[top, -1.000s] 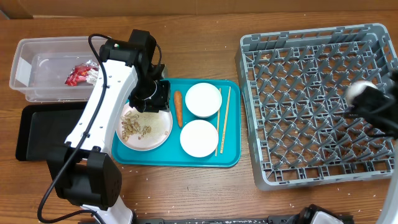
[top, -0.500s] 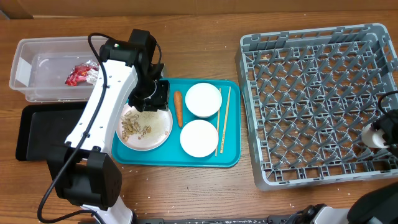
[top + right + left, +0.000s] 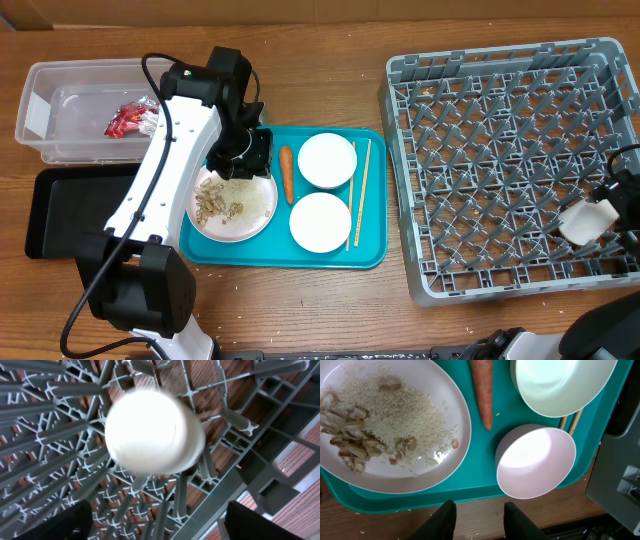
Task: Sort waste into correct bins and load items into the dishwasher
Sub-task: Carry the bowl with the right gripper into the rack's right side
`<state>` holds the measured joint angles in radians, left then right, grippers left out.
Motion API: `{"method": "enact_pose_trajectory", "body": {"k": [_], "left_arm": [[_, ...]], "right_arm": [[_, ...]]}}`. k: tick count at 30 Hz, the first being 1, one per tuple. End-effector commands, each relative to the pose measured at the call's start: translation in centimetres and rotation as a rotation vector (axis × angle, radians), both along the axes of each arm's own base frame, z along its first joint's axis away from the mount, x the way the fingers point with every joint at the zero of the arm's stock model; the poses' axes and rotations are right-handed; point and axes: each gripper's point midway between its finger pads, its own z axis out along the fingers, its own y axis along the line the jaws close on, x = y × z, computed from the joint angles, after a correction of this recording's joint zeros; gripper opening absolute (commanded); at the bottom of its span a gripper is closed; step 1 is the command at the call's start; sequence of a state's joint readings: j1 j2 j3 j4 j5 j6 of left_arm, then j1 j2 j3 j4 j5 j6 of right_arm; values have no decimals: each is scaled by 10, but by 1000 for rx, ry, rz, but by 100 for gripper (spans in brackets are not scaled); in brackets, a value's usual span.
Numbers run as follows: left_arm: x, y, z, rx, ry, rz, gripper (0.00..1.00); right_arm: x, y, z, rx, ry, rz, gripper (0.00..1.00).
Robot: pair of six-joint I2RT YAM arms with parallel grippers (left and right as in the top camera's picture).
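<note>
left gripper point(image 3: 477, 512), jaws apart and empty, hovers by the plate point(image 3: 395, 460); right gripper point(image 3: 160, 512), jaws spread wide, above the white cup point(image 3: 152, 430) at the rack's point(image 3: 500, 140) 4 o'clock.

White cup point(image 3: 152, 430) lies tilted on the grey rack point(image 3: 45, 435), just ahead of the right end effector point(image 3: 157, 515). Plate point(image 3: 435, 467) with scraps point(image 3: 350, 445), carrot point(image 3: 482, 390) and pink bowl point(image 3: 535, 462) lie ahead of the left end effector point(image 3: 479, 510).

Brown wooden table point(image 3: 330, 305) (grain visible), evenly lit
</note>
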<state>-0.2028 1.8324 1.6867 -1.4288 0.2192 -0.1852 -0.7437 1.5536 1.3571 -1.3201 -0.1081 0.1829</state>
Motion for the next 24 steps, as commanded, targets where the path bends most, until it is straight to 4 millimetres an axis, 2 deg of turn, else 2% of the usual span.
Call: {"method": "enact_pose_trajectory", "body": {"k": [1,7,11,14,16,19,22,24], "left_arm": [[2,1,8,4,-25,13,34],[1,1,8,5,-20,13,34],[0,1,8,5,-19,13,36],[0,1,8,5,-17,13,39],[-1,1,8,6,-15,13,40],[-1,2,8,7,-13,13,43],[-1,1,8,6,-14,13,47],[-1,2,8,6,-14,13,51]], "right_arm": [[6,0,5,1,-26,4,90],[13,4,6,28,-64,11,91],[37,25,18,131,-214,103,91],[58,55,42,212,-388,278,89],[70,80,65,226,-492,400,90],[77,113,89,204,-564,544,90],[78,159,106,176,-605,726,90],[76,200,112,171,-611,868,90]]}}
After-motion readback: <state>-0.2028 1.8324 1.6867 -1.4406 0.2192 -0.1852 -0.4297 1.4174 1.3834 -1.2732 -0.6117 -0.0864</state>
